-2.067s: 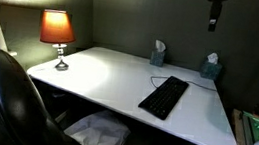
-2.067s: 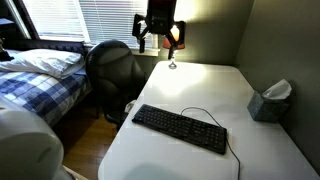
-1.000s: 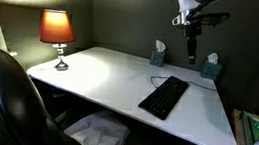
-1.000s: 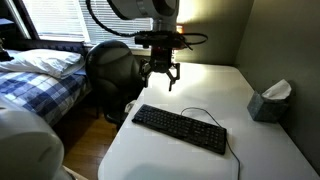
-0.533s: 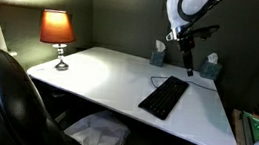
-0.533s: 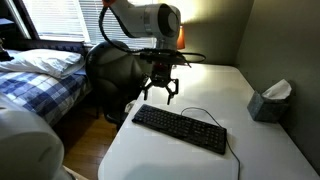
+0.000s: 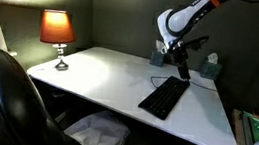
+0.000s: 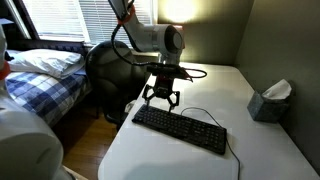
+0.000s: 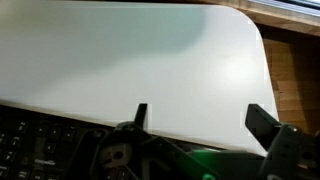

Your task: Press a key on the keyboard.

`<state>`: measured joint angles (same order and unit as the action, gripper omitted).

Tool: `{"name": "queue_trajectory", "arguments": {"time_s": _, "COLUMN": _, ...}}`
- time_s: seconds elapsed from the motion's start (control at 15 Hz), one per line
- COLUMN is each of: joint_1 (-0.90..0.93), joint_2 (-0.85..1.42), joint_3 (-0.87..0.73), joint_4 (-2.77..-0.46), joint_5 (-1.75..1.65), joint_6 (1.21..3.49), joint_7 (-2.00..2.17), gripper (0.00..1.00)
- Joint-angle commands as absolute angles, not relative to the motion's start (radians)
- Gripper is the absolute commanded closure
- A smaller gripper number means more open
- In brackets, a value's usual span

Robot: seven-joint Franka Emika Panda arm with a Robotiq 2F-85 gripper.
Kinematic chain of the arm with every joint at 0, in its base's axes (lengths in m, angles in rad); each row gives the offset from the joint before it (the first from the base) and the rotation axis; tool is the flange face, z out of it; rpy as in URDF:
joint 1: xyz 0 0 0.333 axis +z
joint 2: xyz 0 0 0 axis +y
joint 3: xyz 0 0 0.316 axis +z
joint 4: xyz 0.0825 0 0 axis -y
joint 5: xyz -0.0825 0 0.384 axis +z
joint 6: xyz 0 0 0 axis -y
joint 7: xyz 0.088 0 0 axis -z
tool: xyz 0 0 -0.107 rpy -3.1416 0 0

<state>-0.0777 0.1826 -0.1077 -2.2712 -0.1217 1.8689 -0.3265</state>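
Observation:
The flat black keyboard point(image 7: 165, 95) lies on the white desk point(image 7: 98, 79); it also shows in an exterior view point(image 8: 180, 128), with a thin dark cable looping off it, and at the lower left of the wrist view point(image 9: 40, 150). My gripper point(image 8: 160, 101) hangs open a hand's length above the desk near the keyboard's left end, fingers pointing down, holding nothing. In an exterior view it is over the keyboard's far end point(image 7: 182, 73). In the wrist view the two fingers point(image 9: 200, 115) stand wide apart over the bare desk.
A lit orange lamp point(image 7: 57, 31) stands at the desk's far corner. Two tissue boxes point(image 7: 158, 54) point(image 7: 210, 65) sit by the wall, one showing again point(image 8: 270, 100). A black office chair point(image 7: 10, 97) stands at the desk edge, a bed point(image 8: 40, 80) beyond.
The arm has come down from high above the desk and the gripper has dropped to a hand's length above the desk. The gripper stays open.

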Motion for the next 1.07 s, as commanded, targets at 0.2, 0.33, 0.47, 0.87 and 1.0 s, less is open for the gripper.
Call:
{"name": "queue_trajectory", "arguments": {"time_s": 0.2, "joint_1": -0.098, "joint_2": 0.233, "joint_3": -0.091, "joint_4": -2.249, "joint_5": -0.119, "joint_6": 1.867, "joint_7": -0.337, "gripper": 0.0}}
{"name": "queue_trajectory", "arguments": {"time_s": 0.33, "joint_1": -0.098, "joint_2": 0.23, "joint_3": -0.09, "joint_4": -2.248, "joint_5": -0.119, "joint_6": 1.867, "joint_7": -0.337, "gripper": 0.0}}
{"name": "queue_trajectory", "arguments": {"time_s": 0.47, "joint_1": -0.098, "joint_2": 0.228, "joint_3": -0.09, "joint_4": -2.248, "joint_5": -0.119, "joint_6": 1.867, "joint_7": -0.337, "gripper": 0.0}}
{"name": "queue_trajectory", "arguments": {"time_s": 0.87, "joint_1": -0.09, "joint_2": 0.261, "joint_3": -0.076, "joint_4": -2.251, "joint_5": -0.126, "joint_6": 1.896, "joint_7": -0.333, "gripper": 0.0}}
{"name": "queue_trajectory", "arguments": {"time_s": 1.0, "joint_1": -0.087, "joint_2": 0.27, "joint_3": -0.068, "joint_4": -2.255, "joint_5": -0.133, "joint_6": 1.917, "joint_7": -0.33, "gripper": 0.25}}
